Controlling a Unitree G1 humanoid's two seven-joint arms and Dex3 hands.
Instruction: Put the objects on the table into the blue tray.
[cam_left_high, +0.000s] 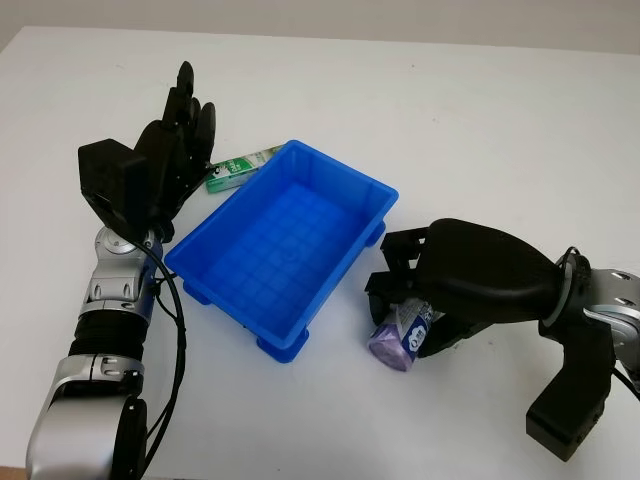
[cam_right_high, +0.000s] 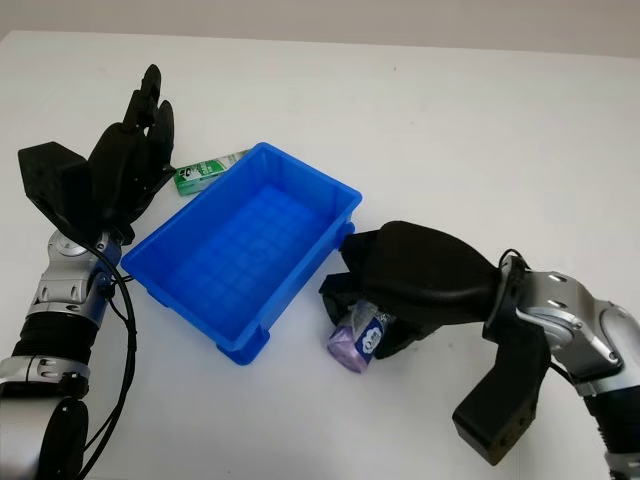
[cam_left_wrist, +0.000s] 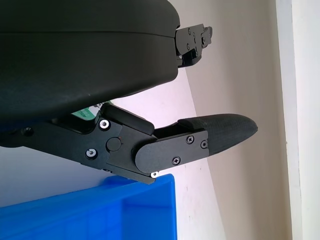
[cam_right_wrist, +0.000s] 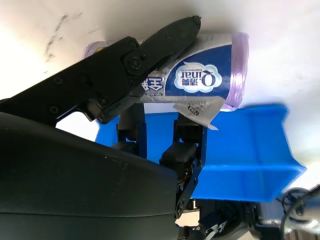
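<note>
Right robot hand (cam_left_high: 425, 290) grips a roll of purple plastic bags (cam_left_high: 402, 335) beside the blue tray (cam_left_high: 345, 258); left robot hand (cam_left_high: 170, 150), open, hovers by a green packet (cam_left_high: 240, 166).

One blue tray (cam_left_high: 352, 207), one green packet (cam_left_high: 237, 167), one roll of purple plastic bags (cam_left_high: 402, 334) — three things.

The green packet (cam_left_high: 240, 166) is partly hidden behind the left hand (cam_left_high: 165, 165); the roll of plastic bags is half covered under the right hand (cam_left_high: 440, 285).

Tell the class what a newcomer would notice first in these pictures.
The blue tray stands out at the middle of the white table, with nothing inside. To its right, the right hand closes on a roll of purple plastic bags. The left hand is open by a green pack behind the tray.
</note>
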